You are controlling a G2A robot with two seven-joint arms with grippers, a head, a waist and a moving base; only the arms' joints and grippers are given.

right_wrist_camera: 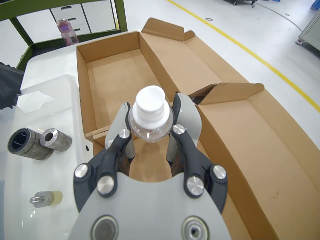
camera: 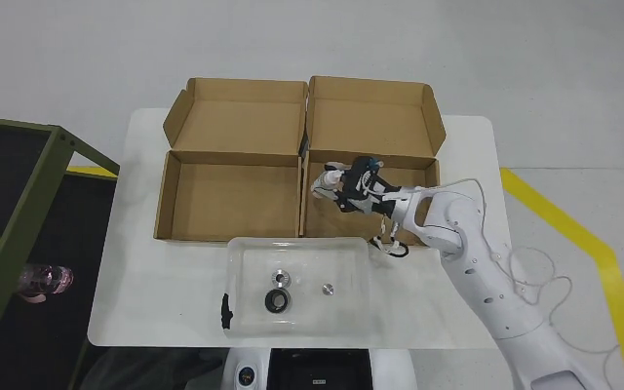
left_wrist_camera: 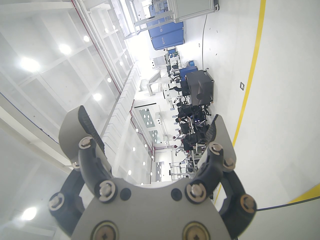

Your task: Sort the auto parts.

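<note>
Fingers [right_wrist_camera: 187, 116] of the right gripper [right_wrist_camera: 151, 102] are clamped on a clear round part [right_wrist_camera: 149, 118] with a white cap, held above the right cardboard box [right_wrist_camera: 250, 136], close to the wall beside the left cardboard box [right_wrist_camera: 112, 76]. The left gripper [left_wrist_camera: 148, 116] has its jaws wide apart with nothing between them. At the table's [camera: 136, 292] near edge, a clear tray [camera: 244, 255] holds a bearing [right_wrist_camera: 23, 143], a metal sleeve [right_wrist_camera: 56, 139] touching it, and a small pin [right_wrist_camera: 41, 198] apart from both.

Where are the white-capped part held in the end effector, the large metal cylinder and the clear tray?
white-capped part [right_wrist_camera: 150, 99], right wrist view, on the flat top of its white cap.
large metal cylinder [right_wrist_camera: 32, 150], right wrist view, on its curved side wall.
clear tray [camera: 349, 316], top view, on a bare stretch of its floor.
</note>
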